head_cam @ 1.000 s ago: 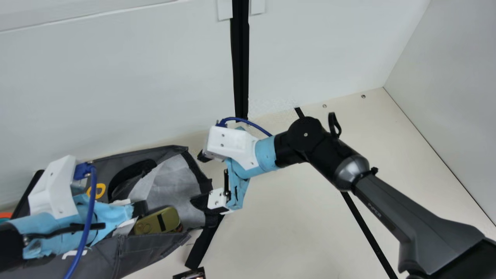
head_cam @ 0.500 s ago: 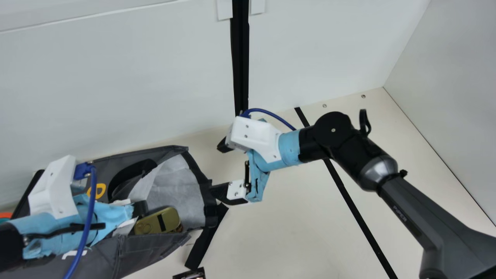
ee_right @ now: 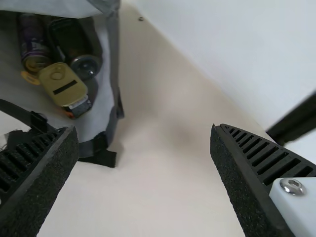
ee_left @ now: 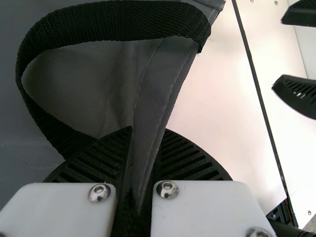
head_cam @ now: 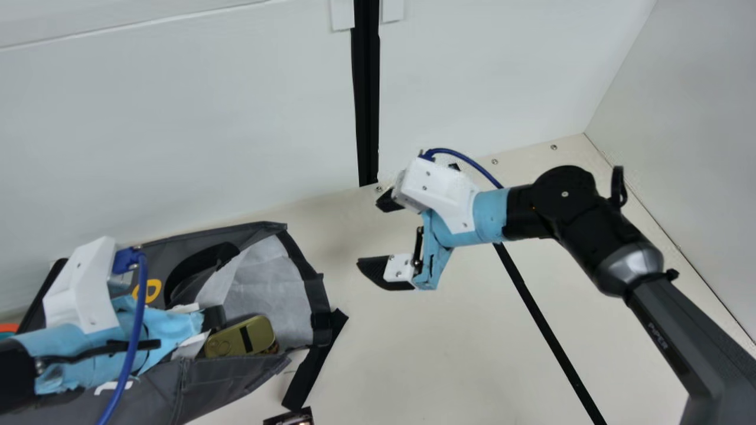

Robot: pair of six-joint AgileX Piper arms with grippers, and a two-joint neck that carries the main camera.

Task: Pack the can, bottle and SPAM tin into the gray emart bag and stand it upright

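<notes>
The gray bag (head_cam: pixel 260 289) lies on its side, its mouth toward the right arm. My left gripper (head_cam: pixel 214 317) is over the bag; in the left wrist view the left gripper (ee_left: pixel 148 132) is shut on a fold of bag fabric (ee_left: pixel 157 94) below a black handle (ee_left: pixel 113 20). Right of the mouth, my right gripper (head_cam: pixel 368 234) hangs open, apart from the bag. In the right wrist view nothing is between the right gripper (ee_right: pixel 144 130)'s fingers. The gold-ended SPAM tin (head_cam: pixel 245 336) lies inside, beside a purple cylinder (ee_right: pixel 33 42) and a dark cylinder (ee_right: pixel 69 37).
A black strap (head_cam: pixel 313 366) sticks out from the bag's mouth onto the cream table (head_cam: pixel 460 348). Near the bottom edge is a small dark object (head_cam: pixel 290 417). A white wall (head_cam: pixel 177 130) rises behind, close to the bag, and another (head_cam: pixel 679 106) at the right.
My right gripper has drawn back to the right and slightly toward the wall, off the rim of the bag's mouth. The left gripper and the bag have kept their places.
</notes>
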